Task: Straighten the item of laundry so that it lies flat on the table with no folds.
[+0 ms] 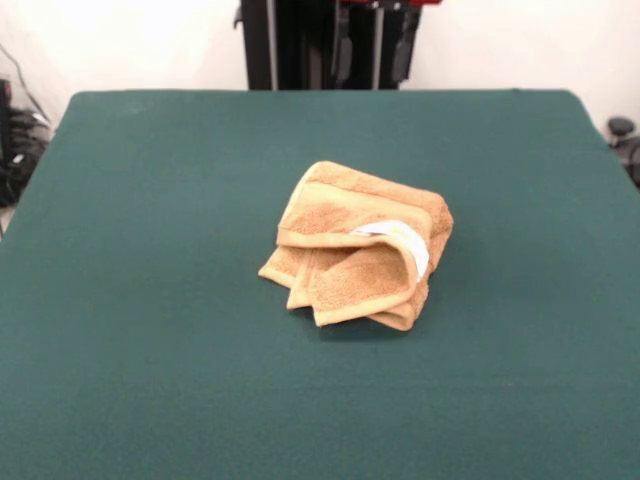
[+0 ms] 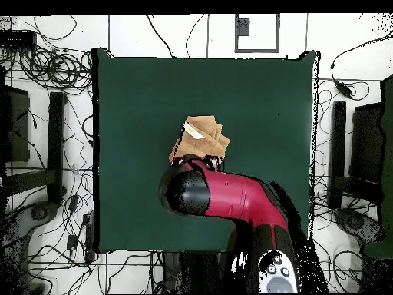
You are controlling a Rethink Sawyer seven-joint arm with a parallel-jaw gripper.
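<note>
The orange-tan towel [image 1: 350, 245] lies crumpled in a folded heap near the middle of the dark green table [image 1: 150, 200]. Several layers overlap, and a white tag [image 1: 405, 240] shows on its right side. In the overhead view the towel [image 2: 203, 137] sits mid-table [image 2: 261, 100], and the red arm [image 2: 226, 196] hangs over its lower edge. My gripper [image 1: 374, 55] shows only at the top edge of the front view, high above the table's far side. Its two dark fingers [image 1: 343, 55] stand apart, open and empty, well clear of the towel.
The black pedestal [image 1: 300, 40] stands behind the table's far edge. Cables and dark equipment [image 2: 46, 138] lie on the floor on both sides of the table. Green cloth surrounds the towel on all sides.
</note>
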